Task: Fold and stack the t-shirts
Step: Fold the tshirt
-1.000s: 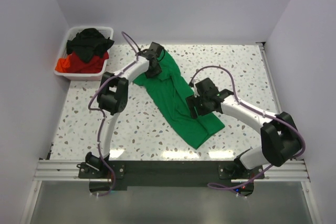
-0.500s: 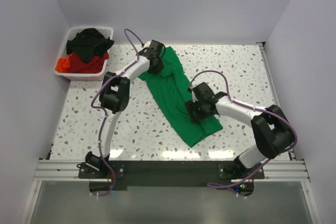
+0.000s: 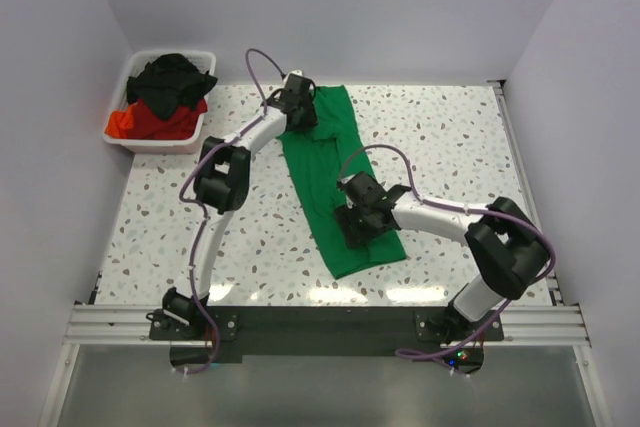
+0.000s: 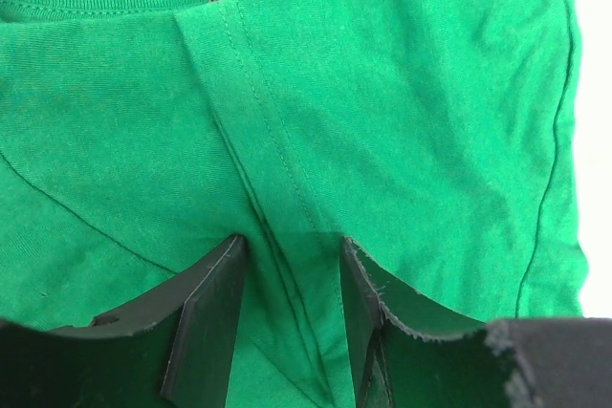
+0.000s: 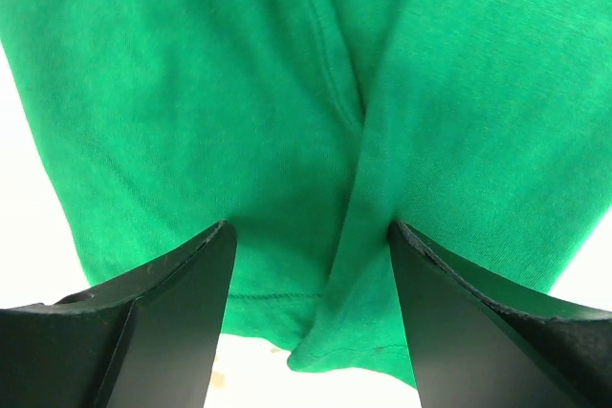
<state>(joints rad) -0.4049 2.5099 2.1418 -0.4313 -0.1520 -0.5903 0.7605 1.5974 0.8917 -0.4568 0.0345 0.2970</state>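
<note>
While the white bin point(image 3: 150, 144) is sitting at the far-left corner of the table point(image 3: 450, 137), it is holding the black t-shirt point(image 3: 172, 77) heaped over the red t-shirt point(image 3: 150, 123). The left end effector point(image 3: 300, 119) is pressing on the collar end of the green t-shirt point(image 3: 315, 182) near the far edge. Its jaws are standing partly open, straddling a stitched fold without clamping it. The green t-shirt is lying as a long narrow strip, running toward the near edge at mid-table. The right end effector point(image 3: 352, 227) is resting on the hem end. Its jaws are standing wide, with the fingertips bearing on cloth either side of a crease and gripping nothing.
</note>
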